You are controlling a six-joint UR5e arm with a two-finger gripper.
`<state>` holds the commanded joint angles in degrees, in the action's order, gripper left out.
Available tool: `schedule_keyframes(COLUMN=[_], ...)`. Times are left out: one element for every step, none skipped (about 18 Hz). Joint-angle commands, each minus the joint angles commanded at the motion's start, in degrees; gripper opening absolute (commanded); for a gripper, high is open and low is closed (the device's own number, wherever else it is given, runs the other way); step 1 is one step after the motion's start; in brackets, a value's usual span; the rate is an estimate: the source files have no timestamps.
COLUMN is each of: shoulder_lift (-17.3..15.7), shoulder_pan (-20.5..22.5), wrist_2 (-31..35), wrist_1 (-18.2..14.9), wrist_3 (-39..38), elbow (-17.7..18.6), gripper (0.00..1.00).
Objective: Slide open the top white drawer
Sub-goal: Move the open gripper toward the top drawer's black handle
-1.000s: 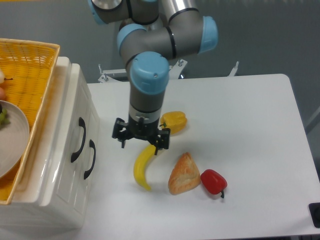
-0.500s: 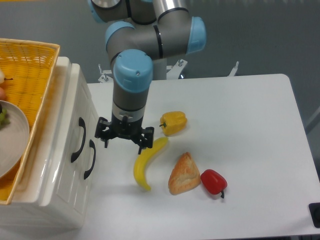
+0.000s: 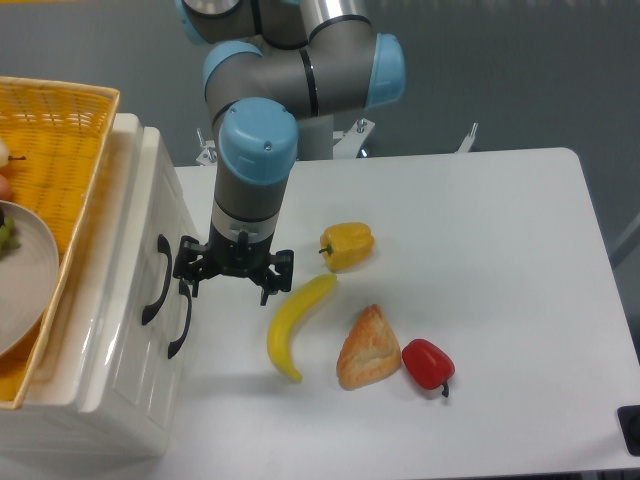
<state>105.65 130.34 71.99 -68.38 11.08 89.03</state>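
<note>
gripper (image 3: 232, 275) moved left, now beside top white drawer (image 3: 150, 262)

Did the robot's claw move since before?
Yes. The gripper slid left, off the banana and toward the black handles of the white cabinet. It now hangs open beside them.

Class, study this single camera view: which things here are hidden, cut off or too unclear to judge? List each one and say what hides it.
- Basket: the left frame edge cuts it off.
- Plate: partly past the left edge; the food on it is too small to identify.
- Gripper: whether it touches the top drawer's handle is unclear from this high angle.
- Inside of the top drawer: hidden by its own front.
- Dark object: clipped by the right edge.
</note>
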Motion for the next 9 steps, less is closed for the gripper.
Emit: schedule_keyframes(shoulder_lift=[-0.27,-0.27,-0.44,-0.53,-0.62,-0.62,-0.62,-0.53,-0.44], shoulder_pan=[0.00,0.00,0.00,0.00,0.00,0.00,-0.08,-0.43,-0.87], wrist_2=[-0.88,-1.33,-1.50,-1.94,-2.29,-2.73,-2.91,-3.09,-3.09], wrist_1=[0.00,-0.09,-0.26,-0.26,-0.35,-0.53,-0.61,-0.70,-0.70], wrist_3=[-0.97,-1.50,-1.50,-1.50,-1.59,-1.85,-3.07,-4.39,-4.84], elbow=[0.00,0.09,0.00,0.00,0.00,0.00,0.00,-0.09,-0.18], gripper=[1.00,1.00,1.00,1.00,1.00,1.00,1.00,1.00,1.00])
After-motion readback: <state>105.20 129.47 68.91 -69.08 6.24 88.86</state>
